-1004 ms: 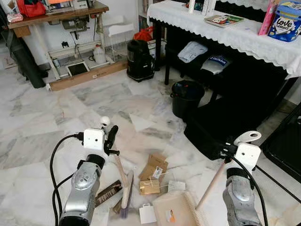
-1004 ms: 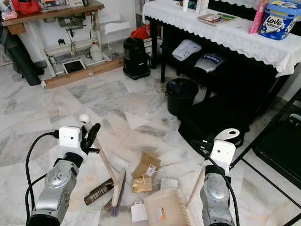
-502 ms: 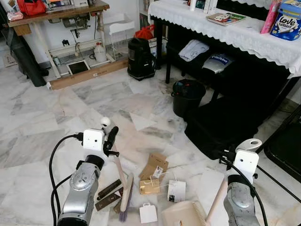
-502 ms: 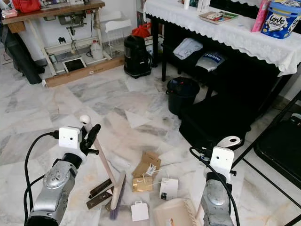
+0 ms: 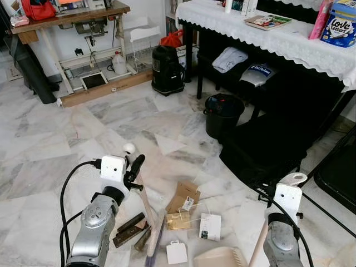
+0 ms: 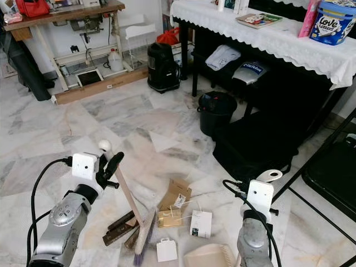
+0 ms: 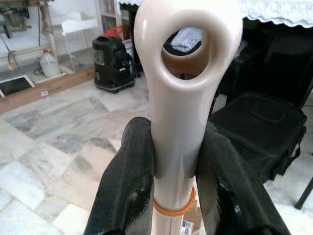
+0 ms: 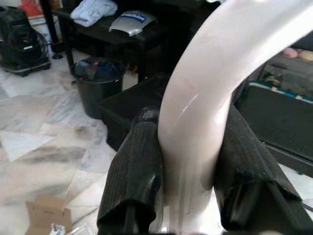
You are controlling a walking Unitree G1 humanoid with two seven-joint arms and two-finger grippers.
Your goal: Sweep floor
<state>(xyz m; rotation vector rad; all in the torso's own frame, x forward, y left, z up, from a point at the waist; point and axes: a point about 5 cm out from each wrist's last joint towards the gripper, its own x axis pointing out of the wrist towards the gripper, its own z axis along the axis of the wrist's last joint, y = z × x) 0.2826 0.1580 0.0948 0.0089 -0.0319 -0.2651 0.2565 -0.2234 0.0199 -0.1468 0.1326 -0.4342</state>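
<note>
On white-clothed table [image 5: 289, 41], "Love" tub [image 5: 339, 23]

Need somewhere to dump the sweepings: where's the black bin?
The black bin stands on the floor ahead and to the right, beside the black bag, below the white-clothed table.

"Love" on the blue tub [image 5: 339, 25] on the white-clothed table [image 5: 289, 41].

The marble floor [image 5: 50, 139] is carrying litter between the grippers — brown cardboard [image 5: 182, 196], paper tags [image 5: 209, 226], dark strips [image 5: 129, 229] — with a black bucket [image 5: 223, 114] sitting beyond.
</note>
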